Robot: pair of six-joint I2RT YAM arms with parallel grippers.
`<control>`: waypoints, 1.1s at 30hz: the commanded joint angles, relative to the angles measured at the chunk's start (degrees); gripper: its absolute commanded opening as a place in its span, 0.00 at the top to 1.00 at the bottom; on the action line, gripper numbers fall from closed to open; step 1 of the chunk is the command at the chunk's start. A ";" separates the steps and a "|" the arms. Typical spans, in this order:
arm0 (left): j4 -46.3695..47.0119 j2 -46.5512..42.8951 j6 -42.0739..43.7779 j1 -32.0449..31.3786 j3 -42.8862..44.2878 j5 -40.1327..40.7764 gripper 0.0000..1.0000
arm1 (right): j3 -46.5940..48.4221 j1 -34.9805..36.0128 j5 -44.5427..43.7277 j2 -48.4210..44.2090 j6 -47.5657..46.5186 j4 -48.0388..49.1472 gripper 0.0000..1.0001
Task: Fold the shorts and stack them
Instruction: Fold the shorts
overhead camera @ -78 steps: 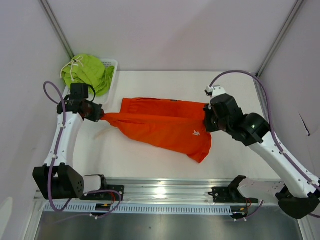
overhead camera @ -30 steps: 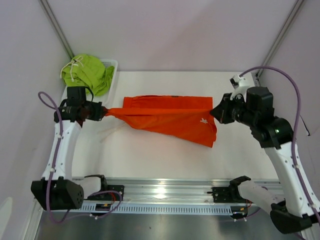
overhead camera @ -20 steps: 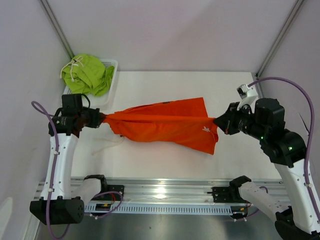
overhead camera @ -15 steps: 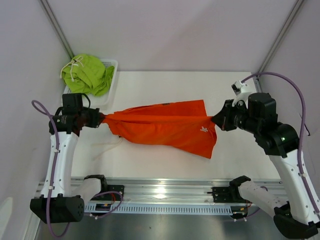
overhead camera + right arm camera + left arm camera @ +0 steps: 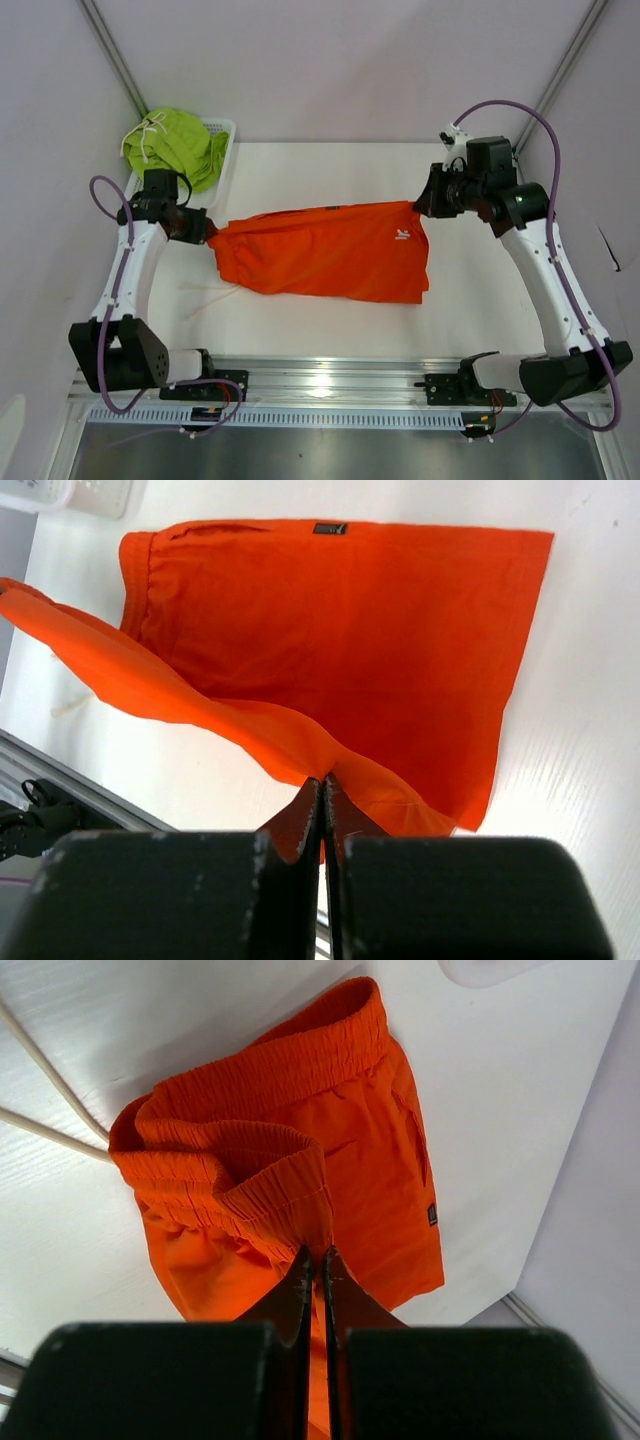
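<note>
Orange shorts point(image 5: 320, 250): bright orange, plain. Small white logo point(image 5: 402, 236) near one hem, small dark tag point(image 5: 432, 1215), cream drawstring point(image 5: 205, 295).
Green shorts point(image 5: 180, 145): lime, plain, with white cord point(image 5: 145, 135).
Basket point(image 5: 224, 150): white mesh.
Counter point(image 5: 330, 170): white.
Left arm point(image 5: 125, 285), right arm point(image 5: 555, 280): white shells, black joints.
Cables point(image 5: 500, 105): purple.
Jaws: black.
Walls point(image 5: 350, 60): pale lilac-grey.

Overhead rear view onto table point(image 5: 330, 170), wrist views close behind pincers point(image 5: 315, 1257) point(image 5: 322, 781), all sharing orange shorts point(image 5: 330, 252)
</note>
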State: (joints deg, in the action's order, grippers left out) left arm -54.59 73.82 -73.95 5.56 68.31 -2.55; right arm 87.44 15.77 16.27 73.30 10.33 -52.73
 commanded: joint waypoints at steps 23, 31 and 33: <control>8.80 32.52 0.65 1.03 22.73 0.87 1.00 | 19.25 -7.68 7.90 38.22 -1.98 14.94 1.00; 14.24 38.50 7.41 0.50 28.45 -2.72 0.01 | 26.28 -9.26 3.33 48.77 2.32 19.94 0.93; 14.68 37.98 8.99 0.50 28.54 -3.51 0.01 | 27.87 -9.79 2.28 49.92 3.29 20.30 0.62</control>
State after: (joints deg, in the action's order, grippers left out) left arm -43.81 112.14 -68.84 5.78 94.19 -5.17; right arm 110.50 7.01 21.37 122.10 12.03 -36.58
